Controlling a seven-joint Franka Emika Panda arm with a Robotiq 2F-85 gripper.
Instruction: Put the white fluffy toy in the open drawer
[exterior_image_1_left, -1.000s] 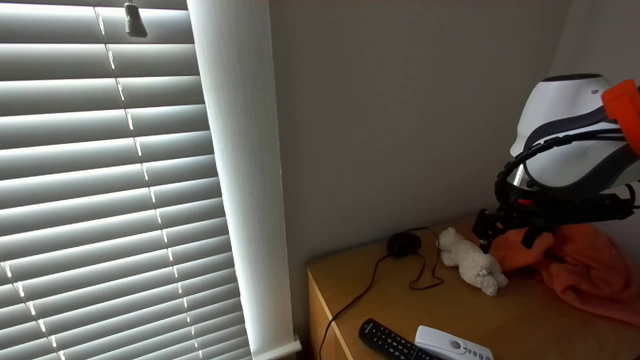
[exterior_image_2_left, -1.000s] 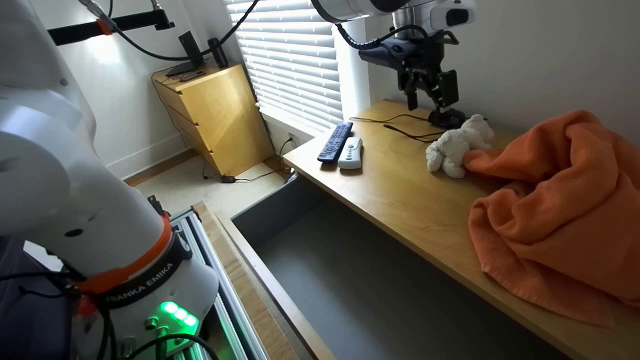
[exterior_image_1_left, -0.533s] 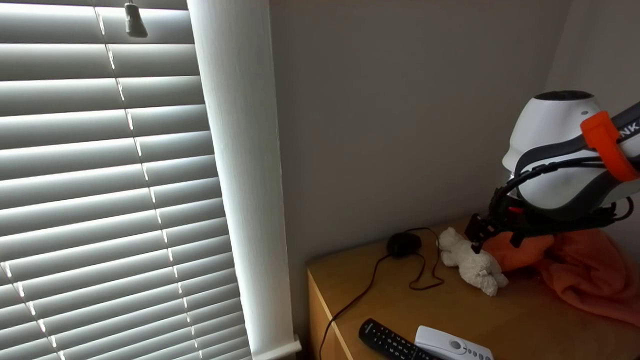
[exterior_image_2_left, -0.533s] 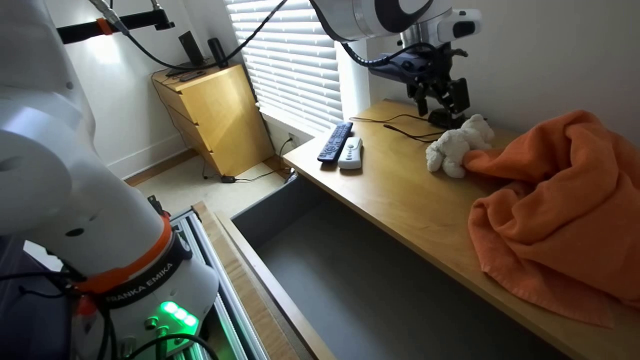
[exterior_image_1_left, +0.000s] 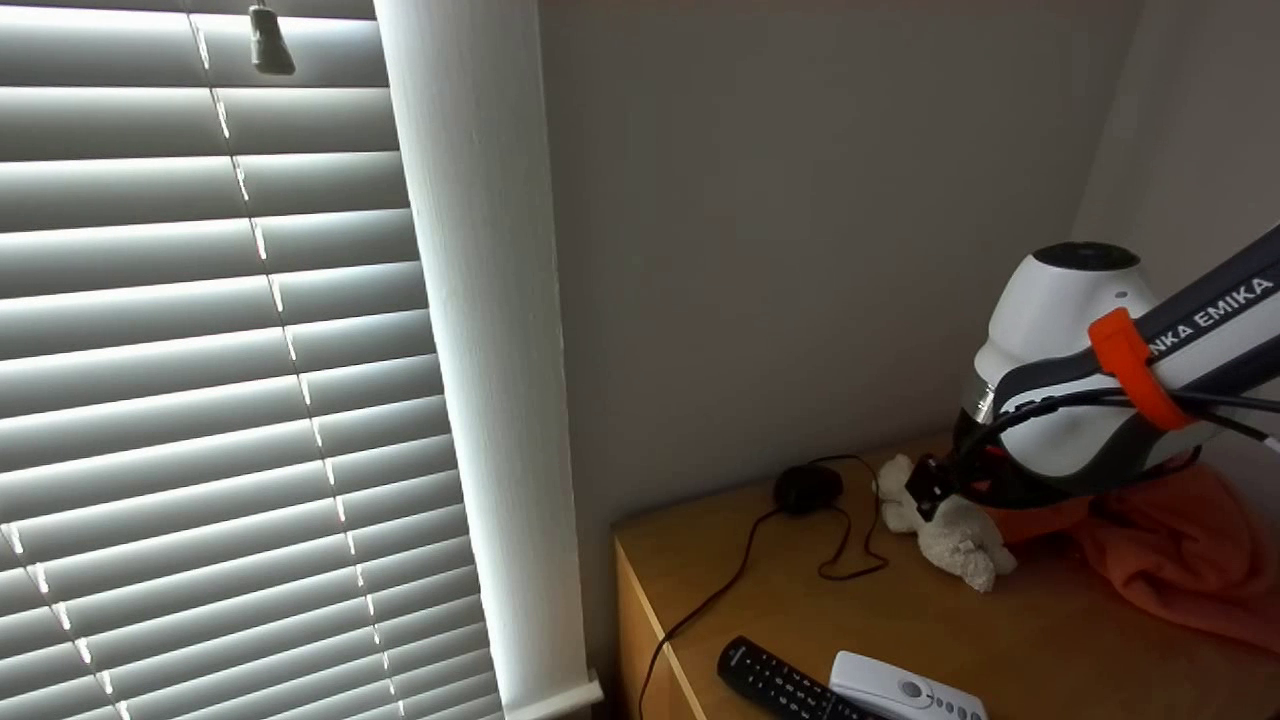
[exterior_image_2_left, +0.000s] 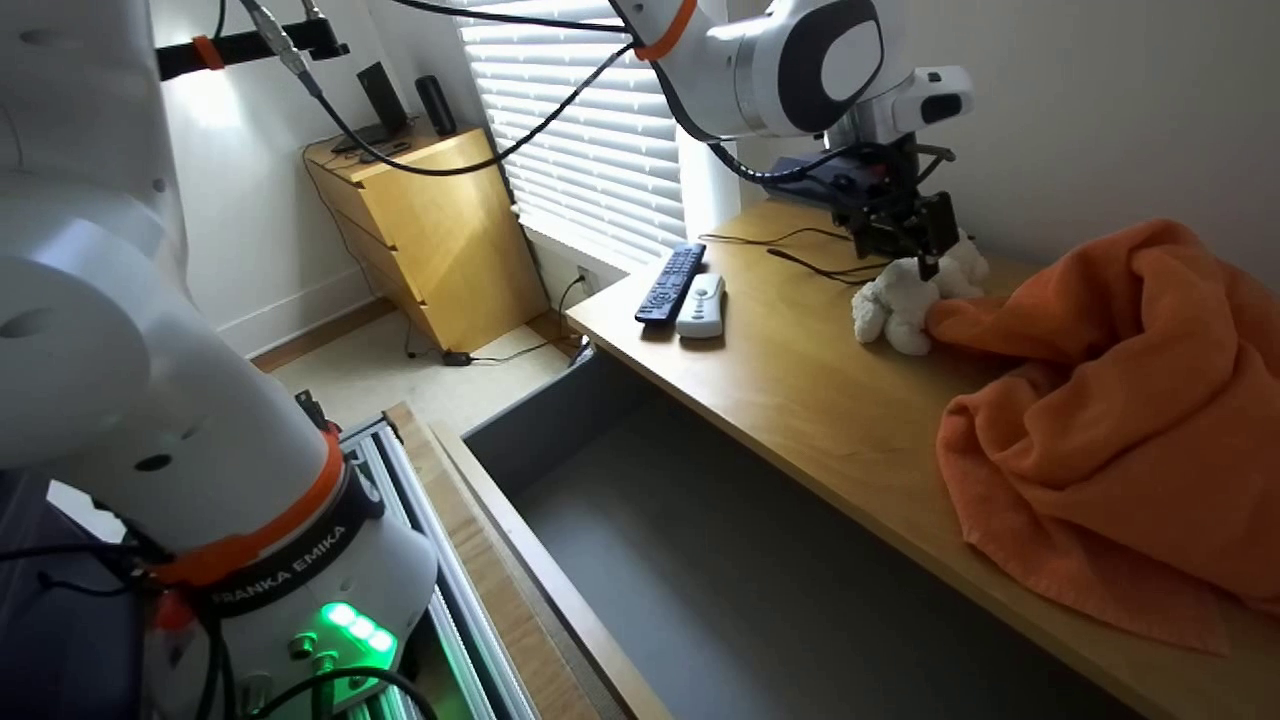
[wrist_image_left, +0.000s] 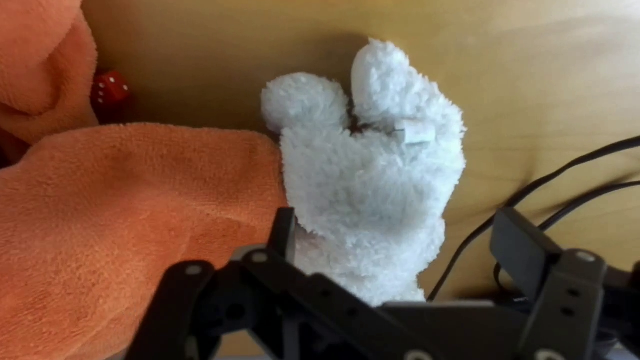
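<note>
Claw (wrist_image_left: 400, 236) is spread wide over white toy (wrist_image_left: 370, 185) | toy is borne by dresser top (exterior_image_2_left: 790, 385), touched by orange cloth (wrist_image_left: 155, 200) | deep straddle is advised before squeezing (no cloth pinched)

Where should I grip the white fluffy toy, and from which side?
I'd probably grip the toy around its torso, from above: it lies stretched out beneath the open end effector, torso aligned between the jaws. Avoid pinching the orange cloth beside it.
</note>
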